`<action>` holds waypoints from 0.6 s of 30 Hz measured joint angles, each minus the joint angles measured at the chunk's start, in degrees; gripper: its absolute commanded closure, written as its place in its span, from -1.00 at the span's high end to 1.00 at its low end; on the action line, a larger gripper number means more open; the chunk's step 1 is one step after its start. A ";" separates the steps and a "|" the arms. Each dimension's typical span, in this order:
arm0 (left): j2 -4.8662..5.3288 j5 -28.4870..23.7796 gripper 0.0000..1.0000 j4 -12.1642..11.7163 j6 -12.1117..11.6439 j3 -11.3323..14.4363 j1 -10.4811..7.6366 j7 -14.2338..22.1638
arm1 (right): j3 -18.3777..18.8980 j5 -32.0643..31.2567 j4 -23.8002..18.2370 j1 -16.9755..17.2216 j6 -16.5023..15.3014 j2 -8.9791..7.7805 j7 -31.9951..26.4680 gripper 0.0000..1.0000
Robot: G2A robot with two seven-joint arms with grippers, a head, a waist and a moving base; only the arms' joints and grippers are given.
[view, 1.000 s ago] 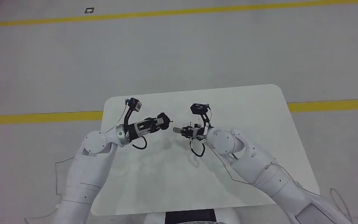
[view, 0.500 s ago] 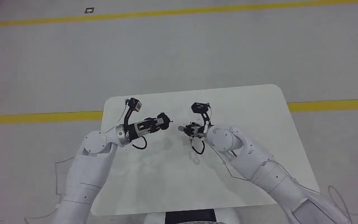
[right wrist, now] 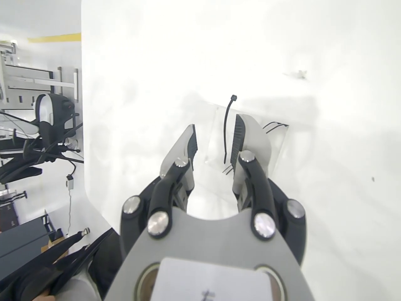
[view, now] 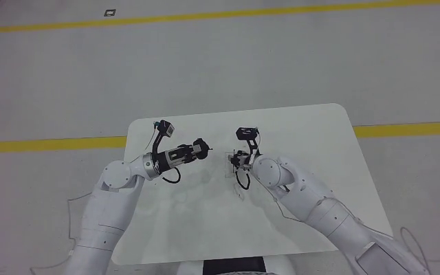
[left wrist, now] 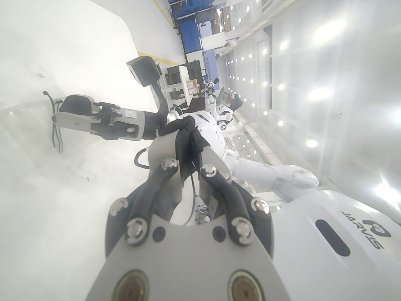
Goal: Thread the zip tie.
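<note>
A black zip tie [right wrist: 226,126] lies on a clear plastic bag [right wrist: 216,145] on the white table [view: 309,137]. More black ties [right wrist: 272,125] lie in the bag beside it. My right gripper [right wrist: 215,123] hangs open just above the bag, with the single tie between its fingers and untouched. The left wrist view shows this gripper [left wrist: 73,114] with the ties [left wrist: 56,133] under it. My left gripper [view: 203,147] is held above the table to the left of the right gripper [view: 234,160]. Its fingers [left wrist: 175,145] are shut on a black bundle.
The bag [view: 237,180] lies near the table's middle. The table's rounded edge [right wrist: 83,95] is well away from the right gripper. Open table surface spreads to the right and toward the near edge.
The right gripper has drawn back to the right, away from the left gripper, and tipped down toward the bag. The left arm has not moved.
</note>
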State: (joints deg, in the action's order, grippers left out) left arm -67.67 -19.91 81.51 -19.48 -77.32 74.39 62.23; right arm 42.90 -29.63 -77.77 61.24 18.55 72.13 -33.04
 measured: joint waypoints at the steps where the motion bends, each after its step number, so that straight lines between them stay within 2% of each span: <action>1: 0.00 0.00 -1.00 0.00 0.00 0.00 0.00 0.00 | -0.01 -0.19 0.09 0.03 0.10 0.06 -0.04 -0.64; 6: 0.00 0.00 -1.00 0.00 0.00 0.00 0.00 0.00 | 0.07 -0.75 0.83 0.15 0.24 0.39 -0.23 -0.74; 13: 0.00 0.00 -1.00 0.00 0.00 0.00 0.00 0.00 | 0.34 -1.02 1.84 0.14 -0.07 0.84 -0.71 -0.66; 18: 0.00 0.00 -1.00 0.00 0.00 0.00 0.00 0.00 | 0.43 -1.19 2.54 0.03 -0.35 1.21 -0.98 -0.70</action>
State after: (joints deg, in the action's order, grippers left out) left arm -67.67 -19.91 81.51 -19.48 -77.32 74.39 62.23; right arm 43.33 -30.82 -75.23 61.26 18.20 73.34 -34.02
